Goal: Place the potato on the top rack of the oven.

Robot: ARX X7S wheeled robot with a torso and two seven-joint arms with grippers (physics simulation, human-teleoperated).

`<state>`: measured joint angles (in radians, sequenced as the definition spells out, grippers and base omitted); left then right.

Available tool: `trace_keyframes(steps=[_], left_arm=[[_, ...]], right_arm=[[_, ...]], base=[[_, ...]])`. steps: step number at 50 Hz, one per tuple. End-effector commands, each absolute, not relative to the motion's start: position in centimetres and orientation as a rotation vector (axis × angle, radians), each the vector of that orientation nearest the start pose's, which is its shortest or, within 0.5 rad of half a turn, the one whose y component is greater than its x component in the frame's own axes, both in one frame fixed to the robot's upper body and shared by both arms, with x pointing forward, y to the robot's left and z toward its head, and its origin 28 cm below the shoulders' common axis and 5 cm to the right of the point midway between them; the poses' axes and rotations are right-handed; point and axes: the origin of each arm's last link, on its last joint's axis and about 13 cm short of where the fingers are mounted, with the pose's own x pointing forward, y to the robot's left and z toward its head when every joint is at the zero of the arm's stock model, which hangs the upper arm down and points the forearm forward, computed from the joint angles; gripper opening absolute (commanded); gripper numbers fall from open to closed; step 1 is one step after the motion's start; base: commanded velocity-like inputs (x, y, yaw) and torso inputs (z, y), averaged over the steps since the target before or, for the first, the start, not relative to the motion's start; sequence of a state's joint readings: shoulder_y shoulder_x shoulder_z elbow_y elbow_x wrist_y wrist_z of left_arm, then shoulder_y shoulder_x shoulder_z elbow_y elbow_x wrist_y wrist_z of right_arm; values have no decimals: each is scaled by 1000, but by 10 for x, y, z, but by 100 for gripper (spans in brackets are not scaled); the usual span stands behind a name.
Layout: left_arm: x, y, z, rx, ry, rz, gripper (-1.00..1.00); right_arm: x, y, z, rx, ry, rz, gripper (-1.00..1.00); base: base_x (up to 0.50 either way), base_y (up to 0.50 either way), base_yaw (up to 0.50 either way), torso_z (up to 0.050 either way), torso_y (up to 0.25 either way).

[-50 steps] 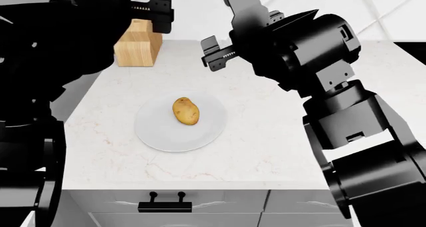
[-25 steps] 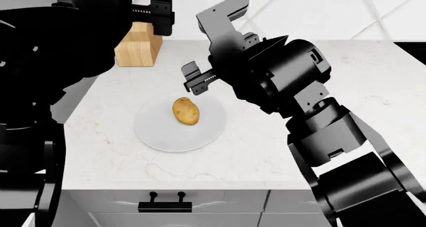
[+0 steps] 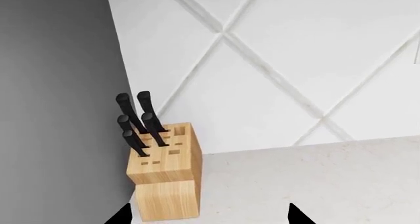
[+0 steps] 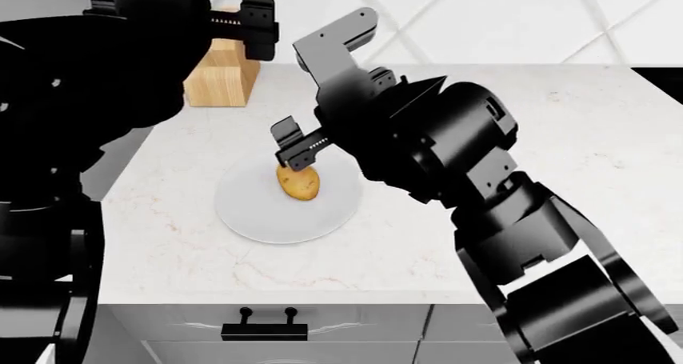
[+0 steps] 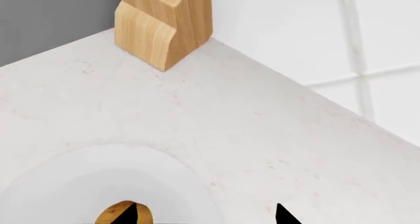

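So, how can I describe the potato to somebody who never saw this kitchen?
Look at the white marble countertop, where a round white plate lies in front of the wooden knife block. The potato lies on that plate, just under the right gripper. It is the only small, oval, yellow-tan thing there.

This is a home kitchen, rendered in simulation. A pale marble-look countertop (image 4: 427, 244) sits over white drawer fronts with a black handle (image 4: 265, 329). At its back corner stands a wooden knife block (image 3: 164, 177) (black knife handles poking out of its slots) against a white wall of diagonal tiles (image 3: 288, 61). A white plate (image 4: 256, 216) rests on the counter.
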<state>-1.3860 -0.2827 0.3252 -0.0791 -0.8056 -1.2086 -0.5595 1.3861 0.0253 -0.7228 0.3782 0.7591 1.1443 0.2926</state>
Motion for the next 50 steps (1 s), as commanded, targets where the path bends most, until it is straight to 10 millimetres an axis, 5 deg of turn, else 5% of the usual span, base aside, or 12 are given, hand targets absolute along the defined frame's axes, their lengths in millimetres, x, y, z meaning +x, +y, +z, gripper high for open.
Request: trace_keyframes(steps=[1, 22, 50], left_arm=[[333, 201, 338, 105, 36, 8, 100], [324, 198, 338, 103, 43, 10, 100], [328, 201, 333, 92, 49, 14, 100]], right_arm=[[344, 15, 270, -389, 321, 430, 100], [341, 28, 246, -365, 367, 504, 100], [345, 29, 237, -348, 425, 515, 100]], base=[[0, 0, 0, 0, 0], [0, 0, 0, 0, 0], [0, 0, 0, 0, 0]])
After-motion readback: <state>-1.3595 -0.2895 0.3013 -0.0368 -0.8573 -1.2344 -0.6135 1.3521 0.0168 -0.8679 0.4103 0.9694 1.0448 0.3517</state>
